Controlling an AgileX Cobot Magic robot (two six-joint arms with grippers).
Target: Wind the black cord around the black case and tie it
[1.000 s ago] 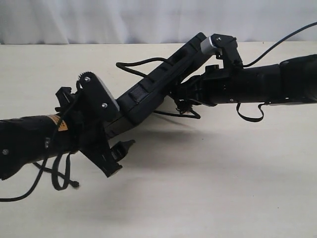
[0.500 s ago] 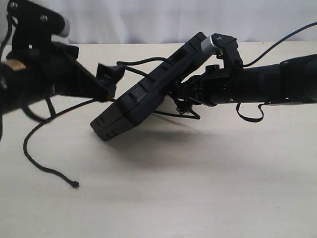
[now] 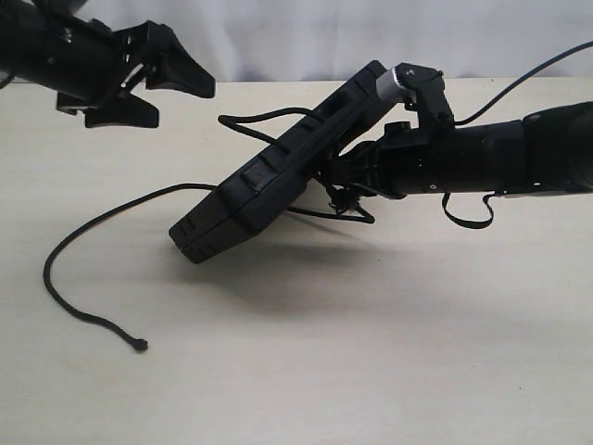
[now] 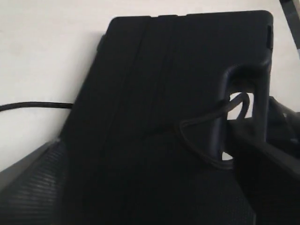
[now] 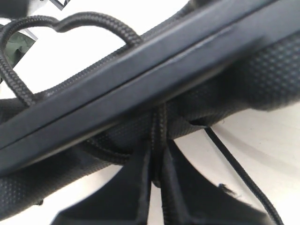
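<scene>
The black case (image 3: 269,181) stands tilted, its low end by the table and its high end raised over my right gripper (image 3: 341,185). That gripper (image 5: 158,138) is shut on a strand of the black cord (image 5: 159,124) just under the case's edge (image 5: 140,61). More cord (image 5: 93,21) loops over the case. In the left wrist view the cord (image 4: 201,119) passes through the handle slot of the case (image 4: 154,84). The free cord (image 3: 153,192) trails left across the table to its knotted end (image 3: 139,345). My left gripper (image 3: 167,97) hangs open and empty, high at the far left.
The right arm (image 3: 500,158) lies across the table's right side, with a strap loop (image 3: 468,215) under it and a glossy cable (image 3: 528,72) behind. A white curtain (image 3: 278,37) closes the back. The beige table (image 3: 371,352) stretches in front.
My left gripper left the case's low end and rose up and away to the far left. The cord it carried dropped onto the table. Case and right arm held still.
</scene>
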